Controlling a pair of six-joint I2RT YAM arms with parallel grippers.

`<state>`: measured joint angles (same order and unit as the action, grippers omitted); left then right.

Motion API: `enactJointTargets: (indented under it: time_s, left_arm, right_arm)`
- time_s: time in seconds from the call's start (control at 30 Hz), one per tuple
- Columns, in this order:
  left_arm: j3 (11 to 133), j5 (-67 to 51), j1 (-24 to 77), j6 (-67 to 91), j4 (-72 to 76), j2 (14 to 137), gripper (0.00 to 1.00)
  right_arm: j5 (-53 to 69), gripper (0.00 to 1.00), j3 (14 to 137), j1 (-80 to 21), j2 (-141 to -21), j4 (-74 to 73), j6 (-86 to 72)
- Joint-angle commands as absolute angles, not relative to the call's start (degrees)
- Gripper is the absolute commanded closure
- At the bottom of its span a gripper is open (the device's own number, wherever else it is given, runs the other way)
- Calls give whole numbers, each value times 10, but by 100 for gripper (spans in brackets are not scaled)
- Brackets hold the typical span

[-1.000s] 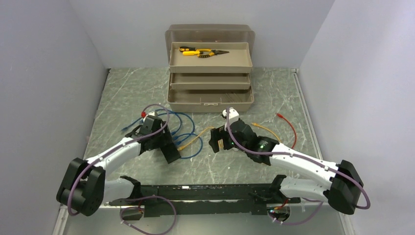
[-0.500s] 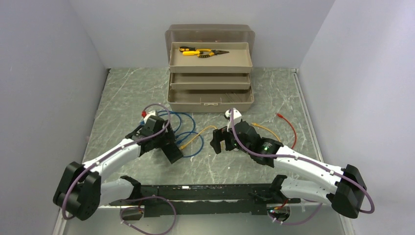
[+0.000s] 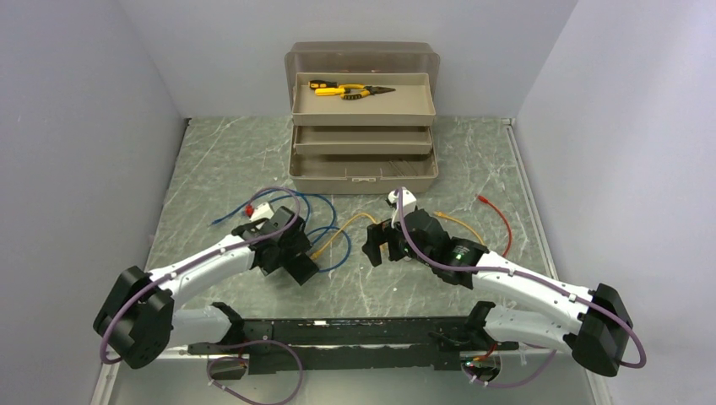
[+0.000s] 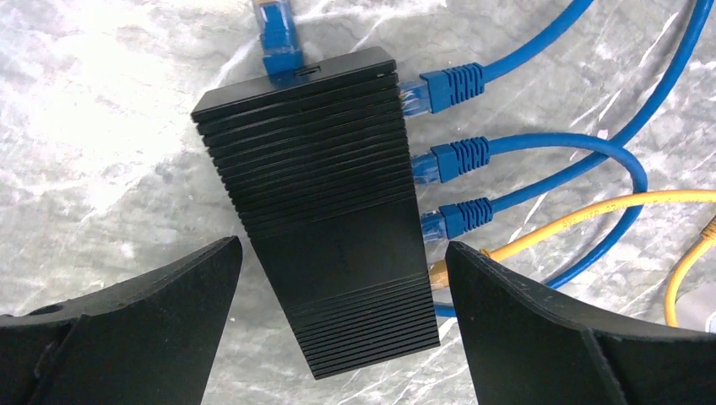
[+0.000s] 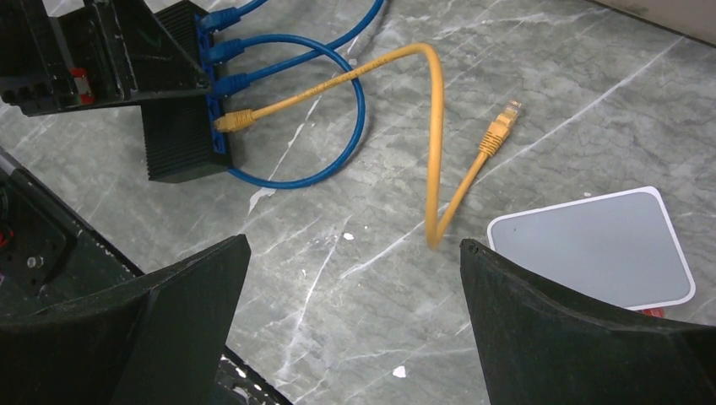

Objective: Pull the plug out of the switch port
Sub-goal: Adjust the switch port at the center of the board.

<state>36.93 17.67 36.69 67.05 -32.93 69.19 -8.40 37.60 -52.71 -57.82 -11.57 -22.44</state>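
A: What is on the left side?

B: The left gripper (image 4: pixel 342 253) hangs over the switch (image 4: pixel 321 211) with its matte black fingers (image 4: pixel 127 337) spread wide. One finger is on each side of the box and neither touches it. The switch is a flat black plastic box with fine ribs across its top. It lies on the grey marbled table (image 3: pixel 219 160), left of centre.

A: And the plugs?

B: Along its right long edge three blue plugs (image 4: pixel 452 156) with ribbed boots sit in a row. At the near end of that row a yellow plug (image 5: pixel 235 120) sits in the last socket. One more blue plug (image 4: pixel 279 51) is at the far short end; whether it is seated I cannot tell.

A: Further right?

B: The yellow cable (image 5: pixel 435 126) rises in an arch and ends in a loose connector (image 5: pixel 498 126). At the far wall stands a beige plastic toolbox (image 3: pixel 363 126) with stepped trays. The right gripper (image 5: pixel 353 253) is also released, above bare table. Just beside it lies a white flat box with rounded corners (image 5: pixel 591 245), then a thin red cable (image 3: pixel 498 215)
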Motion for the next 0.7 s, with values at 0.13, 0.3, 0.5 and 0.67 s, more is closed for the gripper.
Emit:
enactJointTargets:
  time_s: [0.13,0.3,0.5,0.67]
  left_arm:
    - [390,249,374,716,-414,593,1]
    - [365,249,374,706,-439,513,1]
    - [289,189,374,647,-336,419,1]
    - [285,173,375,617,-305,424,1]
  right_arm:
    - [-41,0,370,-531,-586,-69,-230]
    - [-41,0,381,-547,-615,-49,-231]
    - [-160,0,378,-545,-570,-88,-271]
    - [-213,0,341,-521,-494,-132,-316]
